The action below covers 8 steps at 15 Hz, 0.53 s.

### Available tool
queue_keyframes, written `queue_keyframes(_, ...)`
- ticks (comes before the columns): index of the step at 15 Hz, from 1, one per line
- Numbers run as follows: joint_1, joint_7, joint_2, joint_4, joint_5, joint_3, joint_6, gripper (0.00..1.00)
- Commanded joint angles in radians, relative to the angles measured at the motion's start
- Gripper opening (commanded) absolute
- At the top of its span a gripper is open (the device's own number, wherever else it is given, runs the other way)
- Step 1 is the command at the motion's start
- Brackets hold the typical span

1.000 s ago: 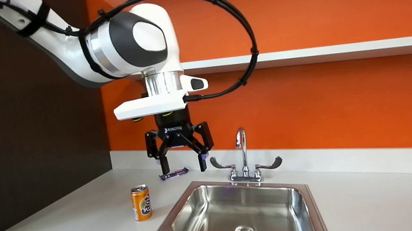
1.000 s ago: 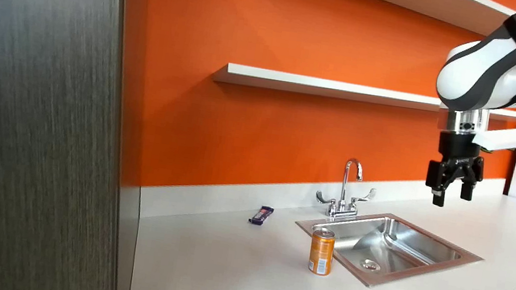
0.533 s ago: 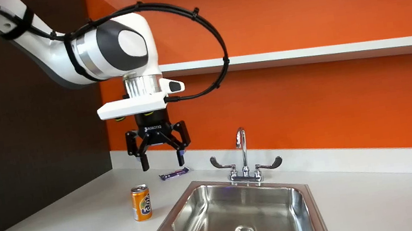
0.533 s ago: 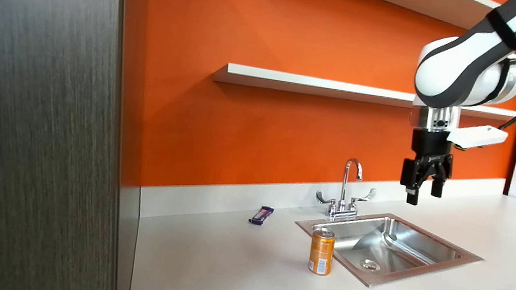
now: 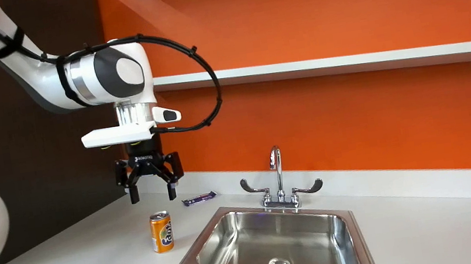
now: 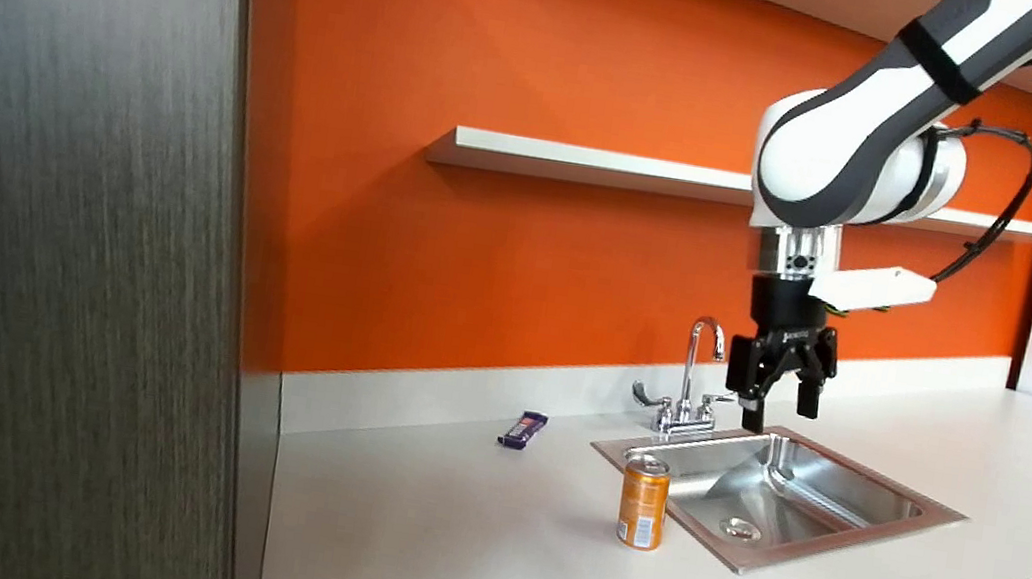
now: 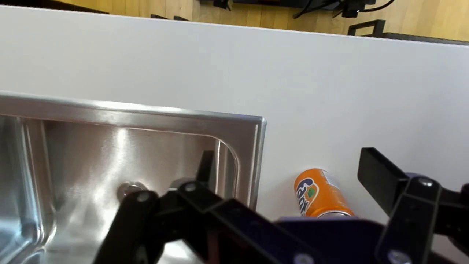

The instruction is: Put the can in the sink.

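My pincer (image 5: 153,195) hangs in the air above the white counter (image 5: 97,262) and points downward; its two fingers (image 5: 172,191) stand wide apart, and I have hold of nothing with them. In the wrist view, the orange Fanta can (image 7: 327,195) appears between these fingers, lower down. It stands upright on the counter, outside the stainless-steel sink (image 5: 300,229), near the rim but apart from it. Farther back lies a purple wrapped bar (image 5: 199,198), and the chrome two-handled faucet (image 5: 279,178) rises at the sink's back edge.
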Motion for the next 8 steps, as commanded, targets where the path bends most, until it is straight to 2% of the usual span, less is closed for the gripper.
queue_keyframes(1, 0.013, 0.095, 0.102, 0.055, 0.062, 0.040, 0.011, 1.00)
queue_keyframes(8, 0.028, 0.184, 0.276, 0.126, 0.136, 0.074, 0.141, 1.00)
